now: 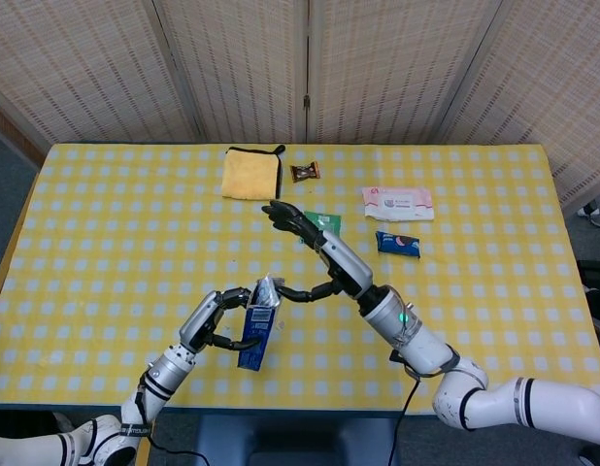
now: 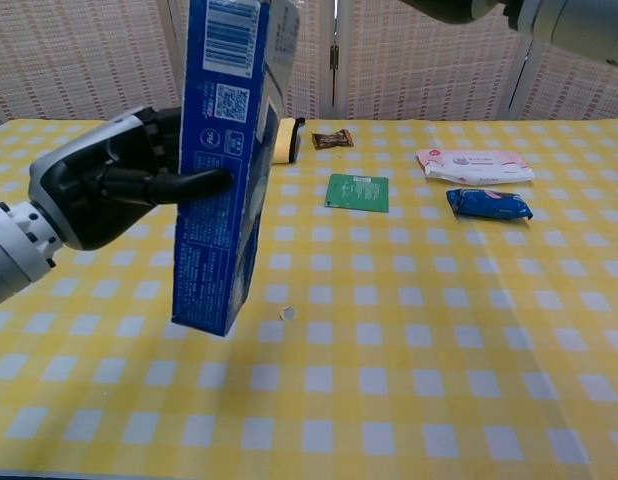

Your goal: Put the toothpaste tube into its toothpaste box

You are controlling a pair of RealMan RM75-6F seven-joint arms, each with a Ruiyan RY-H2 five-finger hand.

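Head view first: the left hand grips the toothpaste box by its sides and holds it up on end over the near part of the table. Only the crimped tail of the toothpaste tube pokes out of the open top, so I'd say most of it is already inside. The right hand is spread wide with nothing in it; a lower finger reaches toward the tube end, but I can't tell if it touches. The tube looks soft and light, so I'd push on the flat crimp rather than squeeze the body. The box is thin card and will probably crush if gripped hard, so hold the narrow edges.

Chest view: the box fills the left side with the left hand's fingers wrapped around its middle. Its top is cut off by the frame, so the opening and the tube aren't visible. Only a bit of the right arm shows at the top edge; the hand itself is out of shot.
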